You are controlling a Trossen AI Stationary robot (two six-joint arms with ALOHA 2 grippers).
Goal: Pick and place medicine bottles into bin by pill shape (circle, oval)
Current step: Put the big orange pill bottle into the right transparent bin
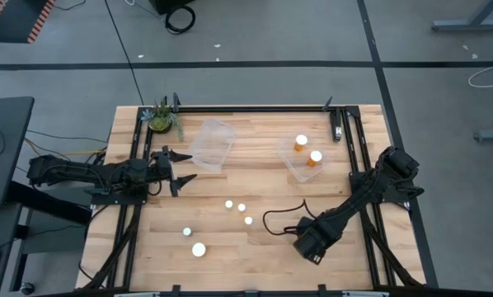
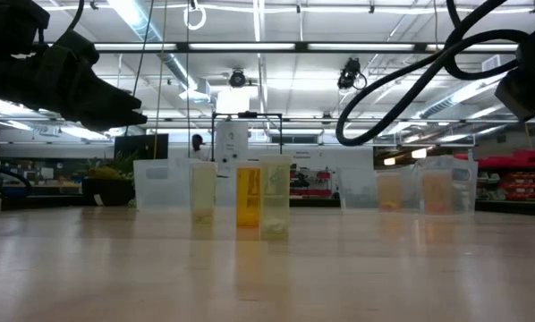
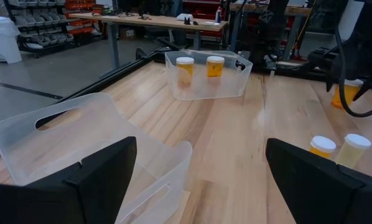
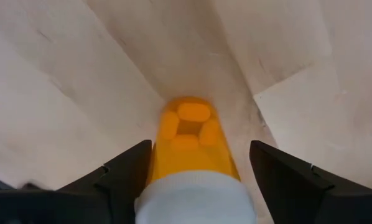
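My right gripper [image 1: 308, 243] is part open around an orange bottle [image 4: 189, 146] with a white cap, at the table's near right part. Oval pills show through the bottle's bottom. This bottle also shows in the left wrist view [image 3: 343, 94]. Several white-capped bottles [image 1: 228, 204] [image 1: 199, 249] stand on their bottoms on the table's middle and near part. Two orange bottles [image 1: 301, 143] [image 1: 315, 157] stand in the right clear bin [image 1: 289, 165]. My left gripper [image 1: 179, 169] is open and empty at the table's left, beside the empty left bin [image 1: 212, 144]. My right gripper has the orange bottle between its two parted fingers [image 4: 127, 177], at the sides near the white cap end [image 4: 195, 199]. The bottle lies along the fingers, cap toward the wrist and bottom [image 4: 189, 121] toward the table. It stands on the table.
A small green potted plant [image 1: 160, 118] stands at the far left corner. A black frame [image 1: 255, 107] runs along the table's far edge and sides. A black cable [image 1: 279, 216] loops over the table beside my right arm. Bare wood lies between the two bins.
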